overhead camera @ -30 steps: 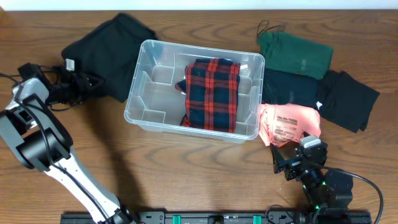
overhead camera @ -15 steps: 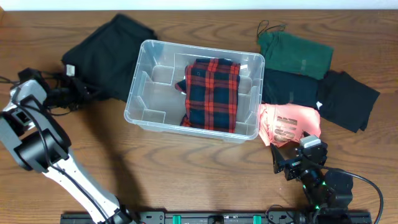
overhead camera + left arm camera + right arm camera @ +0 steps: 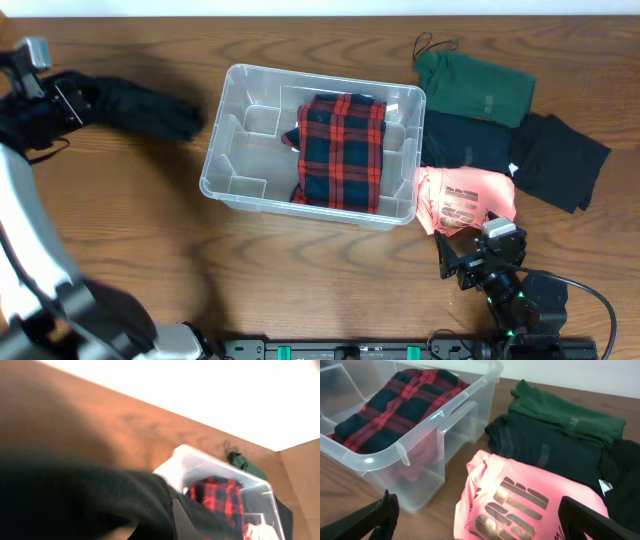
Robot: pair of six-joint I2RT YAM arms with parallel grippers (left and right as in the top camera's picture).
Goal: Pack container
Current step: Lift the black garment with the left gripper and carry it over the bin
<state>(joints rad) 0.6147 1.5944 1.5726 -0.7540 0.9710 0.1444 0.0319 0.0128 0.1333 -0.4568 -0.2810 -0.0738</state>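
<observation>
Cloth (image 3: 340, 150) in red and navy plaid lies folded inside the container (image 3: 222, 160), toward its 3 o'clock side; the container sits at the middle of the table (image 3: 300, 280). At its 10 o'clock the left gripper (image 3: 72, 100) is clenched on a bunched black garment (image 3: 150, 108) that reaches almost to the container's rim. A green garment (image 3: 475, 85) lies at 2 o'clock, a dark navy one (image 3: 465, 140) at 3 o'clock with another black piece (image 3: 560, 160) beyond it, and a pink shirt (image 3: 465, 200) at 4 o'clock. At 5 o'clock the right gripper (image 3: 455, 262) rests with fingers (image 3: 377, 517) spread wide, grasping nothing.
</observation>
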